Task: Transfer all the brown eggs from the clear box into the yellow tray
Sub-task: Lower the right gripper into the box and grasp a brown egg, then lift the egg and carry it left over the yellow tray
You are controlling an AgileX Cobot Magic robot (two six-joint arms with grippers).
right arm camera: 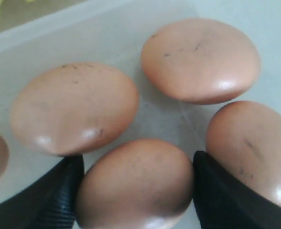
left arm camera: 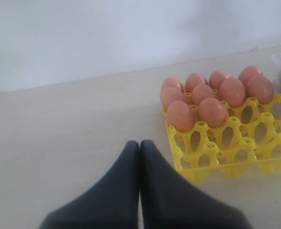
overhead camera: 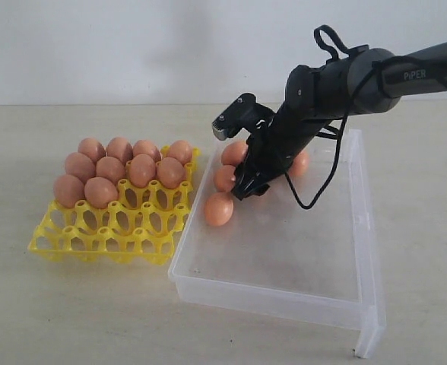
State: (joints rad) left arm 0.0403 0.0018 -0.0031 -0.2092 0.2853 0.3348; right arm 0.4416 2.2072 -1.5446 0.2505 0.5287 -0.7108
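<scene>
Exterior cam looks slightly down at the table (overhead camera: 71,319), yellow tray (overhead camera: 102,237) and clear box (overhead camera: 284,303) both in shot. Left wrist cam sits low, sharing that tray plus a box corner. Right wrist cam's right up against brown eggs (right arm camera: 135,186) inside the box.

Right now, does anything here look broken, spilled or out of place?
Nothing stands out. The brown eggs sit whole in cups of the yellow tray, the others lie uncracked in the clear box, and nothing has spilled.
</scene>
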